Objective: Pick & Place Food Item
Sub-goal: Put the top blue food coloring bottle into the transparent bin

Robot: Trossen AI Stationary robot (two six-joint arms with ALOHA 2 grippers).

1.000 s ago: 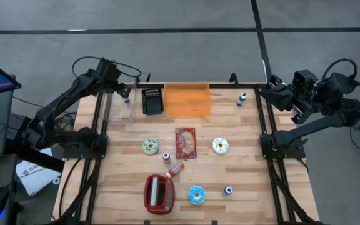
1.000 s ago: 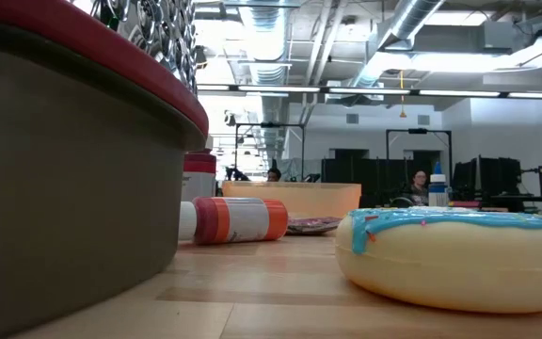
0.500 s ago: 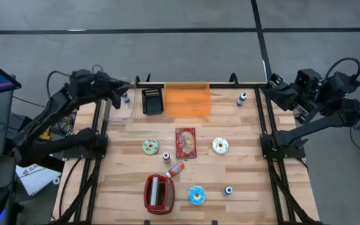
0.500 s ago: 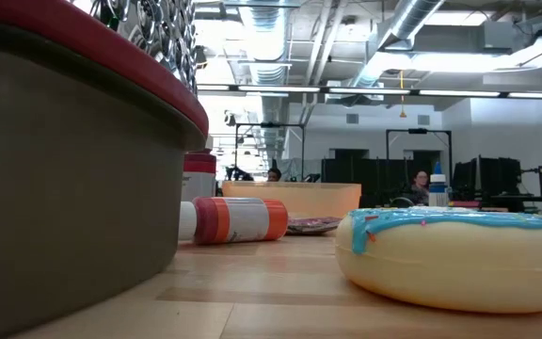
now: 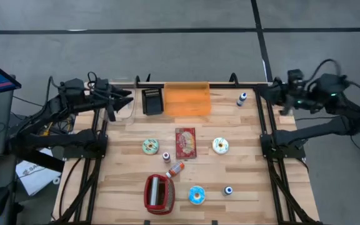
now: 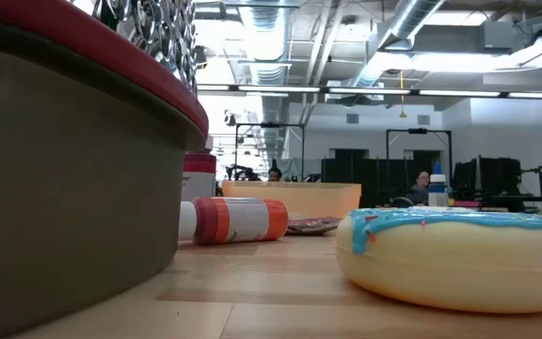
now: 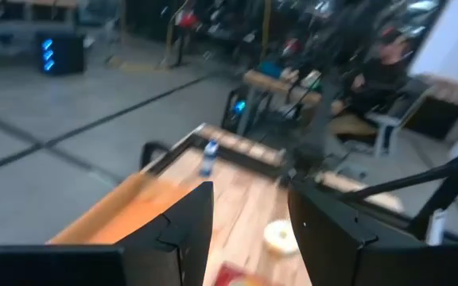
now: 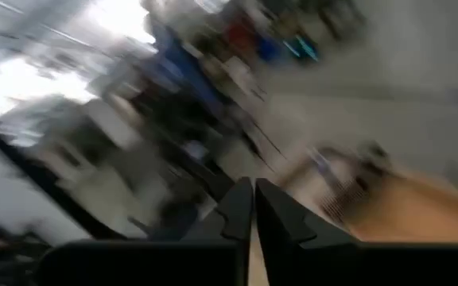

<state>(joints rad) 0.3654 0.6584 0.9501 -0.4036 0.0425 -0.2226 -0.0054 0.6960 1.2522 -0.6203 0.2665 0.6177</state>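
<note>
Three doughnuts lie flat on the wooden table: a green one, a white one and a blue-iced one, which sits close up in the low view. A red snack packet lies between the first two. My left gripper hangs over the far left corner, open and pointing level across the table; nothing is between its fingers. My right gripper is raised at the far right edge, shut and holding nothing.
An orange bin and a black block stand at the far edge, and a clear container sits below my left gripper. A red basket, a white-capped orange-and-red bottle and small bottles stand about.
My left gripper has risen from the clear container, drawn back toward the table's left edge and tipped from pointing down to pointing level across the table. My right gripper has turned at the wrist and sunk a little at the far right edge.
</note>
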